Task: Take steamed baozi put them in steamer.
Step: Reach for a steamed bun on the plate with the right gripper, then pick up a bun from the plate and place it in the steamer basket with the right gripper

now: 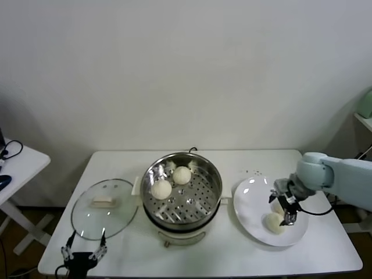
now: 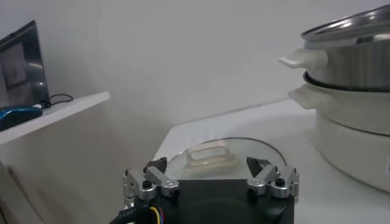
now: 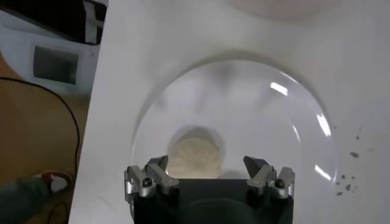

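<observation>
Because the round, shiny stainless-steel steamer (image 1: 182,187) with its perforated floor stands open in the middle of the white worktop (image 1: 145,256), its flat glass lid (image 1: 104,208) lies set aside on the left, out of the loading path. Two smooth cream-white steamed baozi sit inside, one (image 1: 161,189) toward the lid side and one (image 1: 182,175) a little farther back, spaced apart on the holes, probably so steam can reach each.

The round white plate (image 1: 250,197) lies just right of the steamer, which keeps the carry short. On it a third cream-white bun (image 1: 273,222) rests toward the near side. A fourth cannot be made out with certainty.

The right pincer (image 1: 285,208) hangs directly over that bun; its wrist camera shows both fingers spread wide with the bun (image 3: 192,157) centred below them, not yet touched. This reads as lining up for a straight-down grasp.

The left pincer (image 1: 83,251) waits low at the front left edge of the worktop, near the lid, fingers spread and holding nothing; it looks parked out of the way.

No brand, label or legible writing shows on the steamer, its white base, the lid or the plate.
</observation>
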